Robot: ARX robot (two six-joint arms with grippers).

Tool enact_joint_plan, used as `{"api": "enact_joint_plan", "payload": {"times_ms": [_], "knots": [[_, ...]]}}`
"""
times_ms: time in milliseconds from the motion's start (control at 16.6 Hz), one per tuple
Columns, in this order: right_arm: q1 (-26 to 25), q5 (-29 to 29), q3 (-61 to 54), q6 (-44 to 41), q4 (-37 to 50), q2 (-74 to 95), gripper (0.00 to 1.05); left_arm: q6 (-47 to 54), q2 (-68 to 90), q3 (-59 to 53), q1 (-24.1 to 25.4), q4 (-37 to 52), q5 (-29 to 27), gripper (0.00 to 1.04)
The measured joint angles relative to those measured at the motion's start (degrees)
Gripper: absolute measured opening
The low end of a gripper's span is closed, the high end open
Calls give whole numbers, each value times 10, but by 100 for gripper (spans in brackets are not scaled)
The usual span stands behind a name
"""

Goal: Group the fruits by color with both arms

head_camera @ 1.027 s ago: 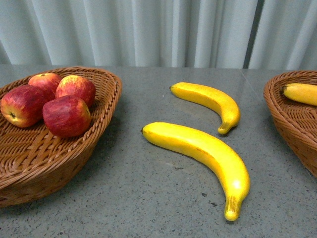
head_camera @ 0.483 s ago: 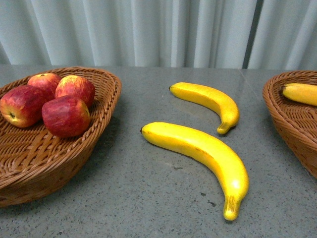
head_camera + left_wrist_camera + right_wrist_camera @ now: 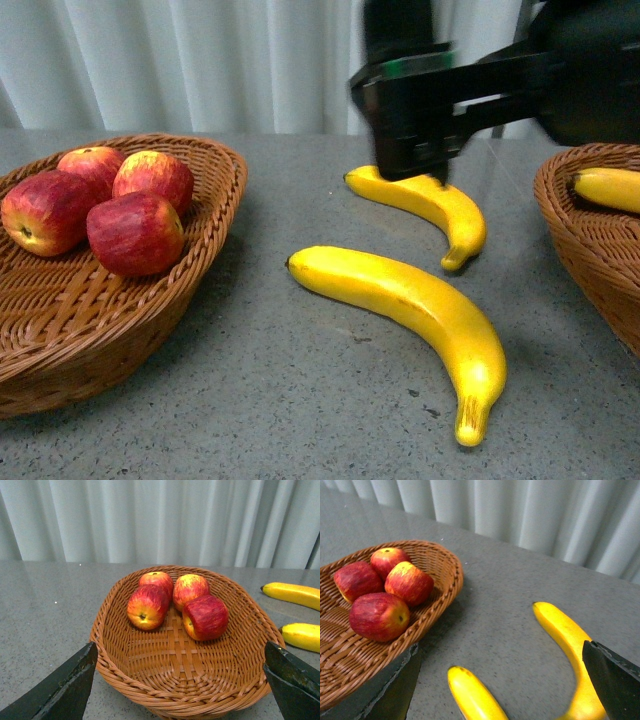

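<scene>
Progress, judged from the lay of things: red lot apparently complete, with four apples [image 3: 135,232] gathered in the left basket [image 3: 110,350] and no apple seen outside it; yellow lot about a third done, with one stowed banana [image 3: 610,190] in the right basket [image 3: 585,260] and two left out on the table [image 3: 280,400]. At the right gripper [image 3: 412,172]: fingers spread wide, holding nothing, still moving well above the table, not yet at the far banana [image 3: 450,215], contact not discernible; near banana [image 3: 410,300] below and on the robot's side of that gripper, apart from the far one; right basket off to its outer side. At the left gripper [image 3: 175,695]: fingers wide likewise, empty, facing the left basket, apples straight ahead beyond the fingertips (absent from the front view altogether). Likely remaining: closing on the far banana, carrying it to the right basket, then the same for the near one. Apples: rounded, red streaked with yellow blush, dull waxy skin, dark stem dimples. Bananas: long, curved, glossy yellow, brownish at the tips, probably slippery under a narrow pinch. Baskets: shallow, oval, brown woven wicker with a braided rim. Table: flat, grey, speckled, stone-like. Curtain [image 3: 200,60]: pale, pleated, hanging beyond both grippers.
</scene>
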Motion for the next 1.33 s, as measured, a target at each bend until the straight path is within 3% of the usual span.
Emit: {"api": "enact_joint_plan", "payload": {"times_ms": [242, 483, 906, 967, 1027, 1208, 1329], "knots": [[27, -11, 106, -81, -101, 93, 98, 0, 0, 0, 0, 0, 0, 98], [13, -9, 107, -210, -221, 137, 98, 0, 0, 0, 0, 0, 0, 98], [-8, 20, 130, -271, -289, 183, 98, 0, 0, 0, 0, 0, 0, 98], [-8, 16, 132, -271, -303, 183, 95, 0, 0, 0, 0, 0, 0, 98], [-10, 12, 132, -271, -310, 183, 84, 0, 0, 0, 0, 0, 0, 98], [-11, -1, 131, -275, -327, 180, 44, 0, 0, 0, 0, 0, 0, 98], [-20, -38, 134, -250, -330, 173, 38, 0, 0, 0, 0, 0, 0, 98]]}}
